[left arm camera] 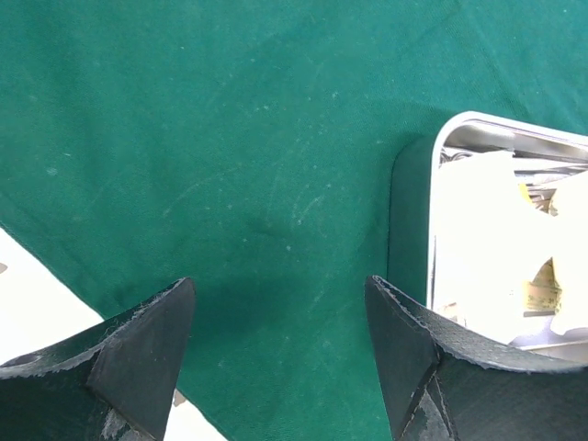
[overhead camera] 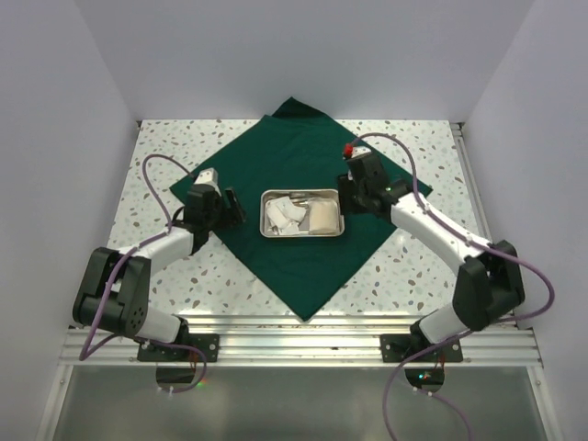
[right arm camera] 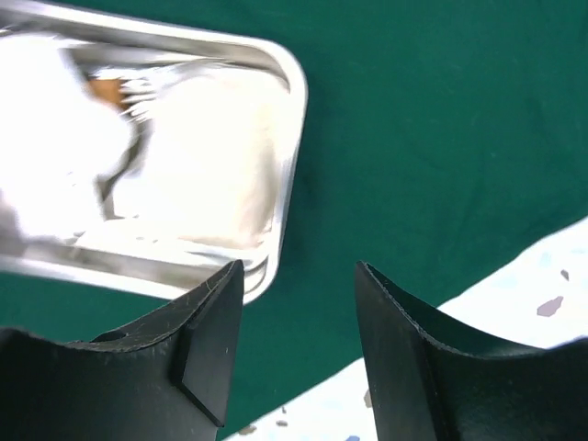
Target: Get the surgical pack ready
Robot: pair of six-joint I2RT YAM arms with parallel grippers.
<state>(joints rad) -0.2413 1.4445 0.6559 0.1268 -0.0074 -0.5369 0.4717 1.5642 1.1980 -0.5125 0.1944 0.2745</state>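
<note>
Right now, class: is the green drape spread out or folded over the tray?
Spread out: the green drape lies open, the steel tray uncovered on it.

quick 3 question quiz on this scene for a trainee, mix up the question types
1. True or false: the steel tray rests on the green drape.
2. The left end effector and the right end effector are: A) both shut on the drape B) both open and empty C) one open, one shut.
3. Fill in: the white gauze pads lie inside the ____.
Key: 1 true; 2 B; 3 tray.
</note>
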